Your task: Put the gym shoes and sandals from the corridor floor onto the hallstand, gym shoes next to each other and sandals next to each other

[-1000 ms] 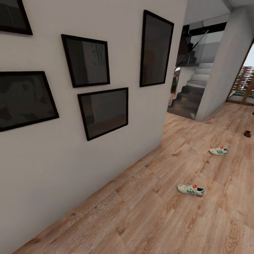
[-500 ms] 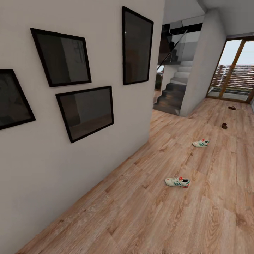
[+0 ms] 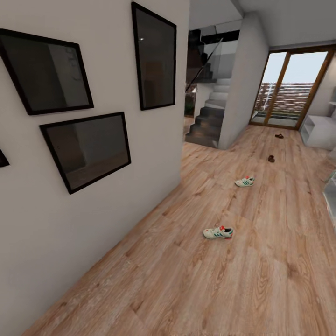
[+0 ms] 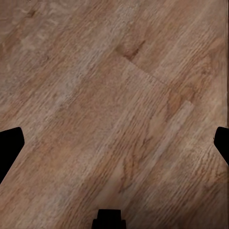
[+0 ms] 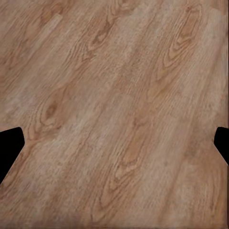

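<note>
- On my head camera, the left side is a white wall [image 3: 93, 224] carrying four black picture frames that I can count: a sliver at the far left edge [image 3: 2, 158], one upper landscape frame [image 3: 46, 70], one lower landscape frame [image 3: 86, 149], and one tall portrait frame [image 3: 154, 58].
- Past the wall's corner I see one dark staircase [image 3: 207, 119] with a glass railing, then a pale pillar [image 3: 240, 79].
- The corridor floor [image 3: 196, 289] of light brown planks runs from the foreground to a wood-framed glass door [image 3: 289, 88] at the far end.
- Two gym shoes lie on that floor, well apart from each other: the nearer one [image 3: 218, 232] around mid-picture, the farther one [image 3: 245, 181] beyond it and a little to the right.
- Two sandals lie still farther down, small and dark: one [image 3: 271, 158] past the far sneaker, the other [image 3: 279, 136] near the door.
- At the right edge I make out a pale grey-white unit [image 3: 319, 130] by the door; too little shows for me to say whether it is the hallstand.
- Left wrist camera: the left gripper [image 4: 114, 143] has its two dark fingertips spread to opposite edges, released, with bare planks between them.
- Right wrist camera: the right gripper [image 5: 114, 143] is likewise spread wide, grasping nothing, over bare planks.
</note>
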Available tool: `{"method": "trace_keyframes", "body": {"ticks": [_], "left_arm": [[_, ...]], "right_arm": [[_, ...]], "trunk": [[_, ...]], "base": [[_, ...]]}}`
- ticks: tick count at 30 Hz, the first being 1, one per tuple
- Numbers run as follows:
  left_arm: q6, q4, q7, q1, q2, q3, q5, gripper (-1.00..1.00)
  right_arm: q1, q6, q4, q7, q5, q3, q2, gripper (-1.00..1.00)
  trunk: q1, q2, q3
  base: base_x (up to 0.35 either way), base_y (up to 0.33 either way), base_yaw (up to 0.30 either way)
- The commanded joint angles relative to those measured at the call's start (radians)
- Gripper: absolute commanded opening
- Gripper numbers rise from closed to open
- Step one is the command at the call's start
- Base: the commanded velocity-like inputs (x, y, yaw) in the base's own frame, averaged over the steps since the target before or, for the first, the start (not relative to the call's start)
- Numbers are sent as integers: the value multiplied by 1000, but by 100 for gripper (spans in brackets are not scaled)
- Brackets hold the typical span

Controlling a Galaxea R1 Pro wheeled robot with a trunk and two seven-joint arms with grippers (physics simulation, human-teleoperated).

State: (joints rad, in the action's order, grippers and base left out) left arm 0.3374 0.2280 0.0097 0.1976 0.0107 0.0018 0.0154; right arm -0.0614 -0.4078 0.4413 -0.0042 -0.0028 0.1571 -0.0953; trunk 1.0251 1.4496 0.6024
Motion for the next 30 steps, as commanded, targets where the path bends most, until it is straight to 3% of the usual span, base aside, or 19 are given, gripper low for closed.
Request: {"method": "trace_keyframes", "body": {"ticks": [1,30], "left_arm": [[3,-1,1,0,0,0,1,100],[5,0,1,-1,3,0,1,100]], "right_arm": [[-1,-3,-1,0,0,1,0,100],[-1,-3,0,0,0,1,0,100]], "trunk": [[0,0,2],[0,0,27]], "base": [[0,0,-259],[0,0,-259]]}}
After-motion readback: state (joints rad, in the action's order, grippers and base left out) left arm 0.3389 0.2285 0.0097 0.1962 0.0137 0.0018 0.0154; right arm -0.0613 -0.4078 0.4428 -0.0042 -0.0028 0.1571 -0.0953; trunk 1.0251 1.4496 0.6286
